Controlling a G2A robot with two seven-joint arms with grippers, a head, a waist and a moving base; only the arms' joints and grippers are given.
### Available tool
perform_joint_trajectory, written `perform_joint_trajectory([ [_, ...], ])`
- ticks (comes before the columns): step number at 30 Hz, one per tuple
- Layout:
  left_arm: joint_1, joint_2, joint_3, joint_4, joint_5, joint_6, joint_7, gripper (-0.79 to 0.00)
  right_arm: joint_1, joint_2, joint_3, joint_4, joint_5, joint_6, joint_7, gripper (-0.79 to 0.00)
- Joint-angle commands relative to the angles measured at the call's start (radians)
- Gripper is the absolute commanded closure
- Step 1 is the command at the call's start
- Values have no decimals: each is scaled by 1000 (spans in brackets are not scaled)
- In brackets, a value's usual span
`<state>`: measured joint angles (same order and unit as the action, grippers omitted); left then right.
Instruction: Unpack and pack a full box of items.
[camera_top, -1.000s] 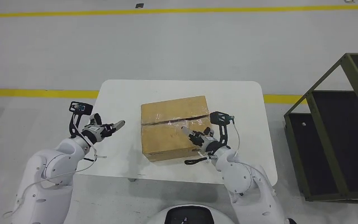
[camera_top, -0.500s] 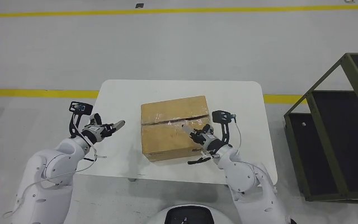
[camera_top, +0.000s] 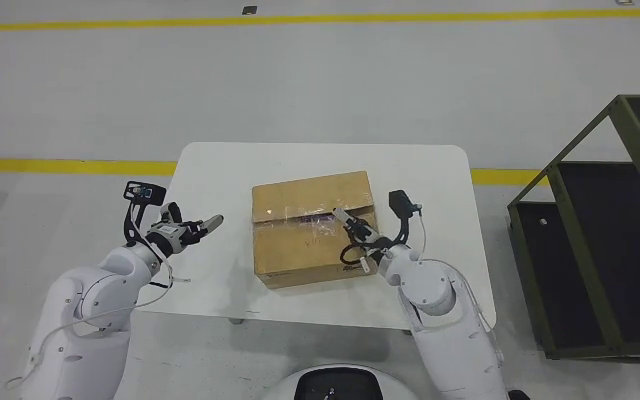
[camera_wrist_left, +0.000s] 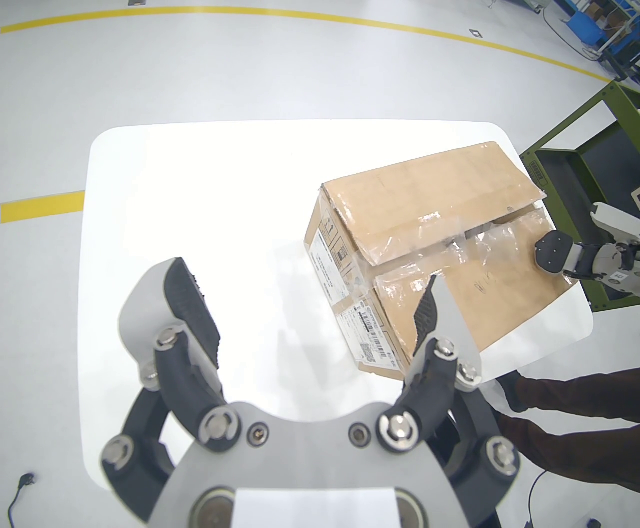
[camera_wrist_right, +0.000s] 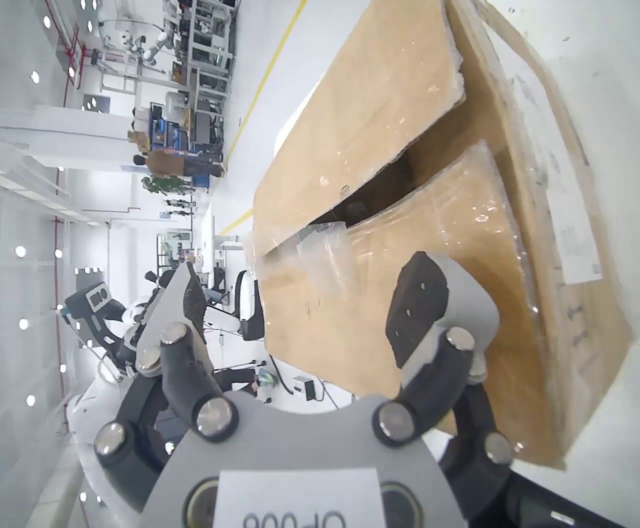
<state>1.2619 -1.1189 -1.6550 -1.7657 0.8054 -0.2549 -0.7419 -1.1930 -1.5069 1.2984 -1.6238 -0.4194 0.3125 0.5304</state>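
While the left claw (camera_top: 205, 224) (camera_wrist_left: 307, 280) hangs over the tabletop's left front edge, spread wide with nothing in it, a broad bare stretch of the white table (camera_top: 420, 180) (camera_wrist_left: 200, 200) lies between it and the cardboard box (camera_top: 300, 240) (camera_wrist_left: 425, 200) (camera_wrist_right: 380, 125). The strip along the back edge is bare too, as is the wider one by the right edge. The box sits about midway across the tabletop, nearer the front edge than the back, with its long side running left to right. Its two top flaps meet along a seam covered by wrinkled clear tape (camera_wrist_left: 415, 250) (camera_wrist_right: 325, 240). At the seam's right end the flaps stand apart and show a dark gap; what is inside cannot be made out. Over that right end is the right claw (camera_top: 348, 238) (camera_wrist_right: 305, 270), open and gripping nothing, with one pad (camera_wrist_left: 552, 252) on or just above the taped top. A green rack (camera_top: 580, 250) stands on the floor beyond the right edge, only a small gap from the table.
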Motion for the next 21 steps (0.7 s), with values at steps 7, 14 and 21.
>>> perform_joint_trajectory([
  [7, 0, 0, 0, 0, 0, 0, 0, -785, 47, 2, -45, 47, -14, 22, 41, -785],
  [14, 0, 0, 0, 0, 0, 0, 0, -785, 79, 1, -95, 84, -37, 31, 41, -742],
  [21, 0, 0, 0, 0, 0, 0, 0, -785, 97, 2, -109, 109, -35, 41, 35, -348],
])
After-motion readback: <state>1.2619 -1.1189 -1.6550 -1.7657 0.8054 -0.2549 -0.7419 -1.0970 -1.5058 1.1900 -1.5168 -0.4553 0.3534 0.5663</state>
